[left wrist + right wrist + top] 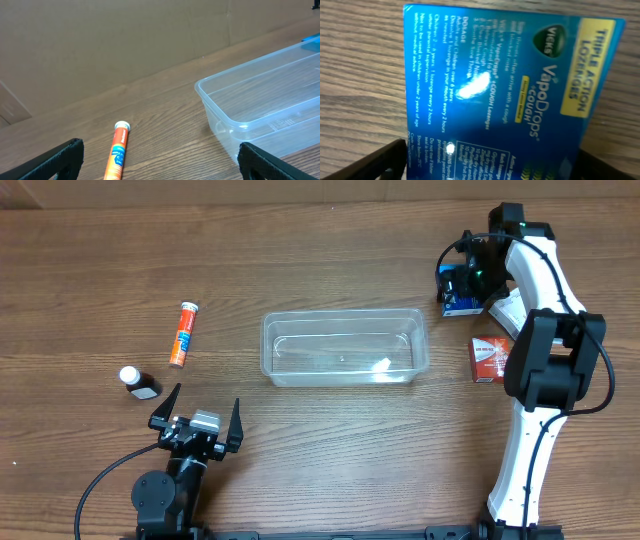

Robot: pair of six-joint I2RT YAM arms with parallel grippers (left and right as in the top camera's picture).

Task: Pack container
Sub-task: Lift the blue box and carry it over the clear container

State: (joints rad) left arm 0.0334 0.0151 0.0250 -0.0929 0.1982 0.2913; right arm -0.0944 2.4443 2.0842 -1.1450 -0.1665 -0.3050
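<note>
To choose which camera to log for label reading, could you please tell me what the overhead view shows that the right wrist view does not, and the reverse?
Only overhead: the clear container, an orange tube, a small dark bottle, a red box, and the left gripper with its fingers spread.
Only right wrist: the print on the blue box, which reads Vicks VapoDrops, Triple Action Lozenges.
Both: the blue box at the right gripper, and the wooden table.
</note>
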